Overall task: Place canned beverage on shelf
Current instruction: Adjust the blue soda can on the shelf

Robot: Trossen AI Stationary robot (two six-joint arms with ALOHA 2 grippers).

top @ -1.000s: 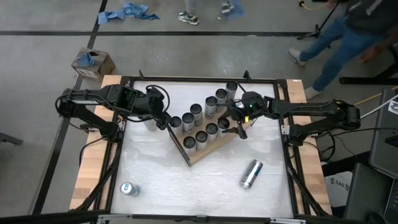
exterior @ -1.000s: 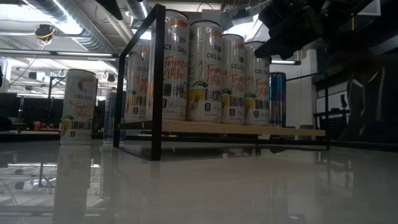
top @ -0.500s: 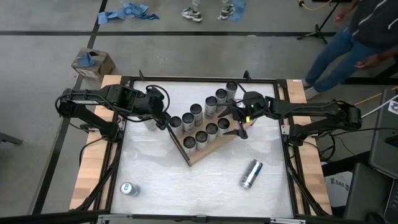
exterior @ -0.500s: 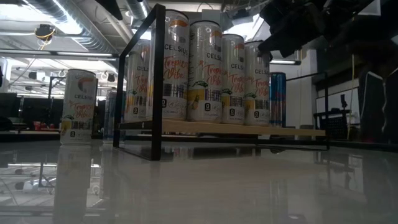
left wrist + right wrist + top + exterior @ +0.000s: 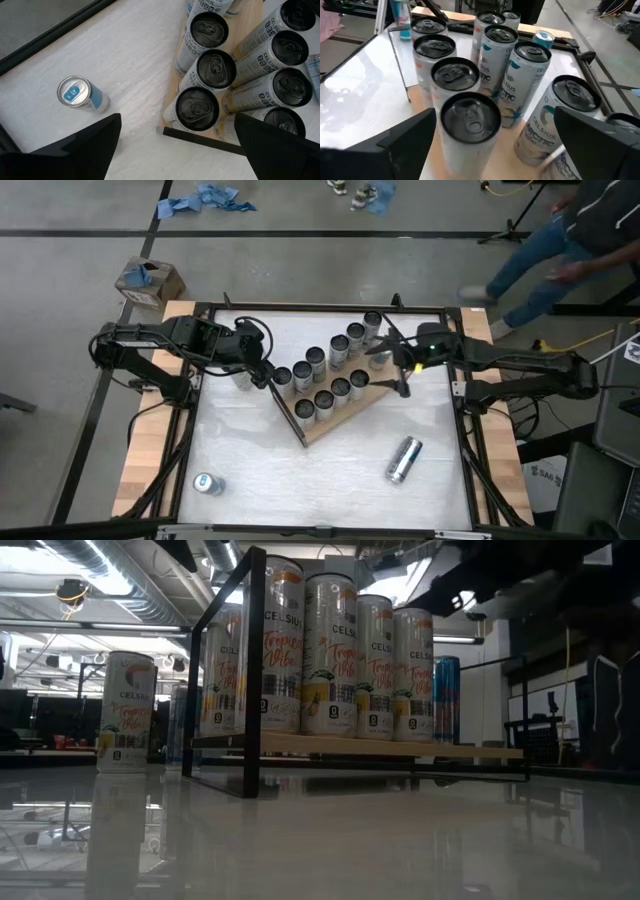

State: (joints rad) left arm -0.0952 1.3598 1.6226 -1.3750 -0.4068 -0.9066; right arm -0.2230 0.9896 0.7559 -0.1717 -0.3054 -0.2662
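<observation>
— What did the table (image 5: pixel 240 450) and room look like?
— White top, grey floor, a person (image 5: pixel 570 240) walking beyond.
— The shelf (image 5: pixel 345 412)?
— Just left of the right gripper (image 5: pixel 397 370), its fingers apart, long axis diagonal. Left gripper (image 5: pixel 262 368) apart too.

White table (image 5: pixel 250 450) carries the shelf (image 5: pixel 345 418) of upright cans and a fallen can (image 5: pixel 404 459).

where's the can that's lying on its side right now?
In the high view the tipped can lies on the white table top toward the right side, off the shelf and near-side of its cans, nowhere near either gripper.
</observation>
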